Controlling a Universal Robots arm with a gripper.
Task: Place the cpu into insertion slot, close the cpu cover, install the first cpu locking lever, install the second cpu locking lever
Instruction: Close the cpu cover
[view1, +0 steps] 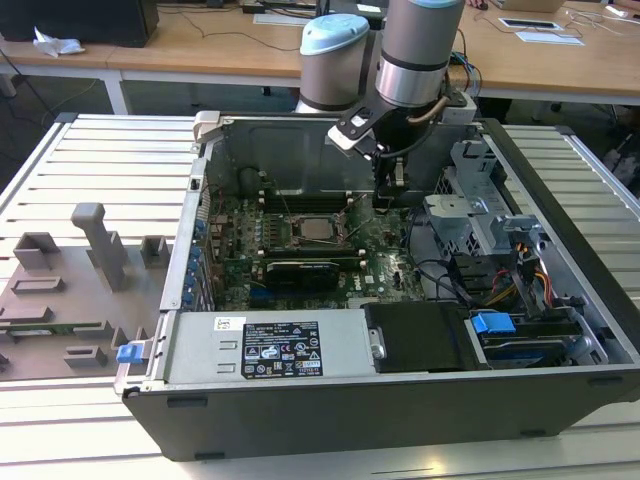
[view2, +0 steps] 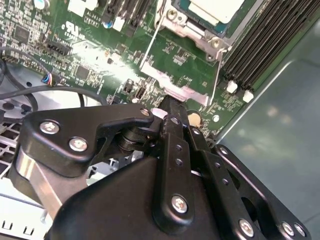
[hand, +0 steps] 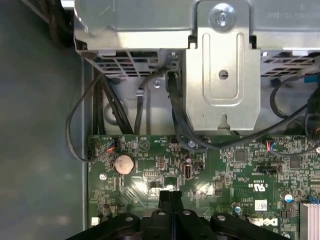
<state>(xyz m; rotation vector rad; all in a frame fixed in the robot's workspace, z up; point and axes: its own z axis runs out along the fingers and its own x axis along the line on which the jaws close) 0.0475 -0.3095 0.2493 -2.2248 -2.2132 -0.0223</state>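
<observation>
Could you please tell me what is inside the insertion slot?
The cpu lies in the insertion slot, its pale top showing; whatever is beneath it is covered.

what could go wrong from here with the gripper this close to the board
1. The gripper, fingers shut, sits low over the green board beside the socket; a slight drop could knock the small parts there.
2. The wire lever next to the cpu is thin, so shut fingertips might slip off it and scrape the board.
3. The black cables run just past the board's edge and could snag the wrist.
</observation>
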